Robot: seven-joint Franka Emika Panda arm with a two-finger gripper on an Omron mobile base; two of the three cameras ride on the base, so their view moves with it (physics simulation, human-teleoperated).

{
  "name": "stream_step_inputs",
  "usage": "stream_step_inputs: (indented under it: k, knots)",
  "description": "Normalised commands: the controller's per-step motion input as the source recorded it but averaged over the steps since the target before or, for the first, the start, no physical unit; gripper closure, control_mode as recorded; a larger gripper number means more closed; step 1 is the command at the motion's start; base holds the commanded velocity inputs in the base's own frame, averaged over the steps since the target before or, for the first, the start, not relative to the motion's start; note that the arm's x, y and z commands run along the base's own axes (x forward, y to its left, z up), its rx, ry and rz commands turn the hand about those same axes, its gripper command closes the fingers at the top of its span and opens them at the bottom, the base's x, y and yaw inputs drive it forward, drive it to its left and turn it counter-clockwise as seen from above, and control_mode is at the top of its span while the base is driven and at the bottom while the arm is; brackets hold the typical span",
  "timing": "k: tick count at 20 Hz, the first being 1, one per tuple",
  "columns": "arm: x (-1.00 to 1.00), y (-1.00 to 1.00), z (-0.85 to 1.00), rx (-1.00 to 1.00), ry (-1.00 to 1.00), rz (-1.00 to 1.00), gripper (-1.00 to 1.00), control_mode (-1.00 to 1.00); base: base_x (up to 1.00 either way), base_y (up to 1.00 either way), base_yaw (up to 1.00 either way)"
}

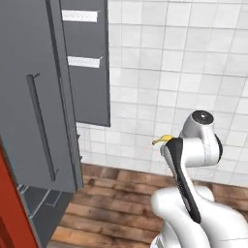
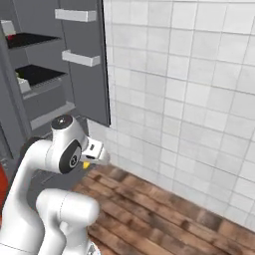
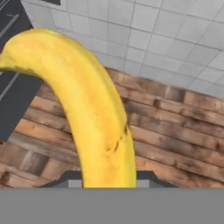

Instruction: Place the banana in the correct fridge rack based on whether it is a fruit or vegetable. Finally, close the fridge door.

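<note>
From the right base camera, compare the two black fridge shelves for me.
The upper shelf sits higher and further back, with something small and red at its left end. The lower shelf sits below and nearer, above a grey drawer front, with a small pale item at its left end. Both are flat, black and inside the open fridge.

We see a wooden plank floor (image 2: 164, 209) running up to the tiled wall (image 2: 199, 99). Inside the open fridge, two black racks (image 2: 37, 73) sit one above the other; on the upper rack (image 2: 27, 39) a small red fruit (image 2: 11, 34) rests near the left end.
</note>
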Motion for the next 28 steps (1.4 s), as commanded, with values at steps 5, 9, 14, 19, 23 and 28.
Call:
stream_step_inputs:
  k: [5, 9, 14, 19, 23, 28]
  knots:
    - [0.00, 0.00, 0.00, 0.00, 0.00, 0.00, 1.00, 1.00, 1.00, -0.99, 0.00]
    - [0.00, 0.00, 0.00, 0.00, 0.00, 0.00, 1.00, 1.00, 0.98, -0.59, 0.16]
    - [0.00, 0.00, 0.00, 0.00, 0.00, 0.00, 1.00, 1.00, 0.16, 0.00, 0.98]
    - [0.00, 0.00, 0.00, 0.00, 0.00, 0.00, 1.00, 1.00, 0.15, -0.01, 1.00]
    - [0.00, 0.00, 0.00, 0.00, 0.00, 0.00, 1.00, 1.00, 0.55, -0.29, 0.86]
    - [0.00, 0.00, 0.00, 0.00, 0.00, 0.00, 1.00, 1.00, 0.71, -0.94, 0.50]
